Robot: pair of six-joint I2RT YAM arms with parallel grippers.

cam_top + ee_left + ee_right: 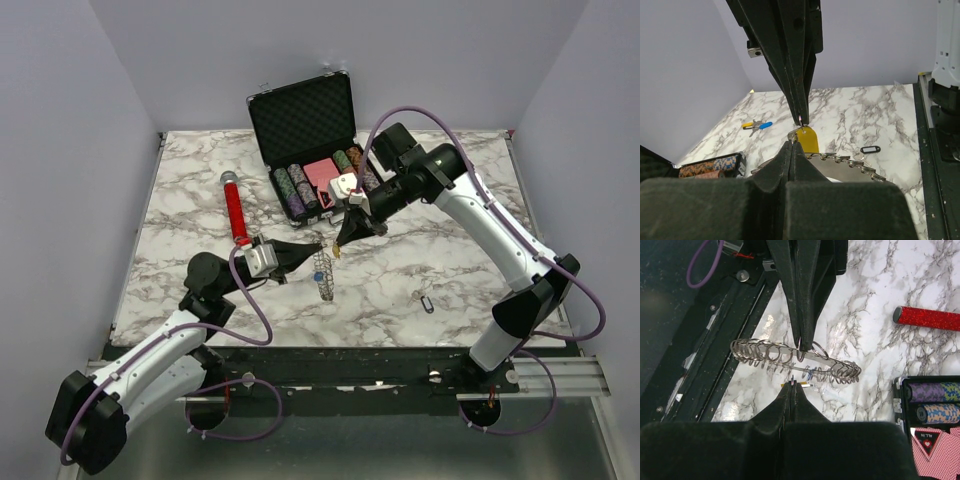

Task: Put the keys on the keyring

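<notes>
First, top view: marble table [180,200] carries an open chip case [305,125] at rear centre and a red cylinder [237,212] to its left. A black-tag key [427,300] lies alone front-right, well apart from both grippers. The R arm's wrist crosses the case's front-right corner and covers some chips. L arm runs low from the near-left base, wrist approx. level, pointing right. R arm rises from the near-right base, elbow toward the rear, wrist pitched down and left. Left gripper [318,247] and right gripper [338,243] meet tip to tip above table centre, and the keyring [322,272] hangs just below them. Grip detail is not readable here. Left wrist view: the R fingers come in from the top, pressed together on the small ring of a yellow-tag key [807,139], the tag hanging just above the keyring's fringe. A yellow/blue-tag pair [756,125] lies on the table beyond, not made out from the top view. Right wrist view: the L fingers come in from the top, clamped on the keyring's upper rim, ring seen edge-on and off the table. The yellow tag shows only as a thin strip at the R tips. Pink cards [935,450] sit in the case, lower right.
</notes>
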